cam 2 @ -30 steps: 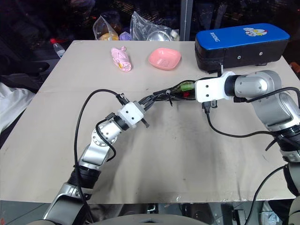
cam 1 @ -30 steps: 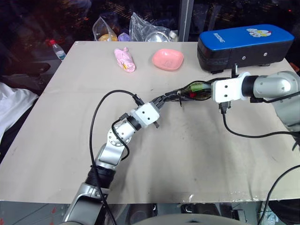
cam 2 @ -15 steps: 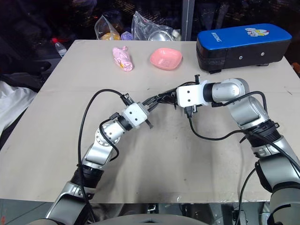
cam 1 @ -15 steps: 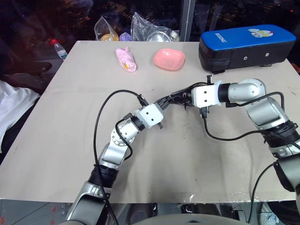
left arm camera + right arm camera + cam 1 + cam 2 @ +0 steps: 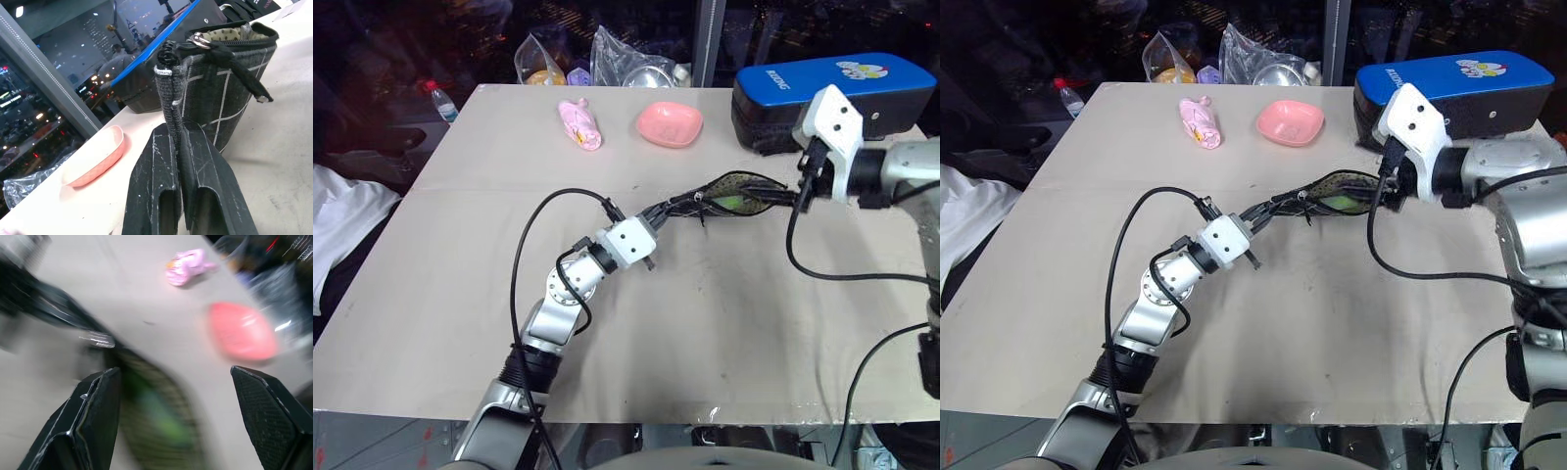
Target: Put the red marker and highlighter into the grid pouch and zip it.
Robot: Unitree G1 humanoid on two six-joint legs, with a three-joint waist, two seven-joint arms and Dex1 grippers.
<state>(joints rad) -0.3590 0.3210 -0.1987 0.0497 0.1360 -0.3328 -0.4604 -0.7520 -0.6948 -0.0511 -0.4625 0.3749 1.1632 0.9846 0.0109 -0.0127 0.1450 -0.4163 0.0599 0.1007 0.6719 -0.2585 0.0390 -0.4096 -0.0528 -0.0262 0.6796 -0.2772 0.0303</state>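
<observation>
Mid-frame, the left hand [image 5: 182,147] pinches the grid pouch [image 5: 736,193] end, holding its mouth open; the right hand [image 5: 173,418] gapes wide above the highlighter [image 5: 1341,202] inside.

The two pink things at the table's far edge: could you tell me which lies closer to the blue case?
The smooth pink dish, lying between the crumpled pink wrapper and the blue case.

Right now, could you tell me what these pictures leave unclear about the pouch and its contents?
- The red marker: I cannot tell it apart inside the grid pouch; the head views show a green patch, probably the highlighter.
- Right wrist view: motion blur smears the pouch mouth.
- Left wrist view: the left gripper hides the pouch's lower end.
</observation>
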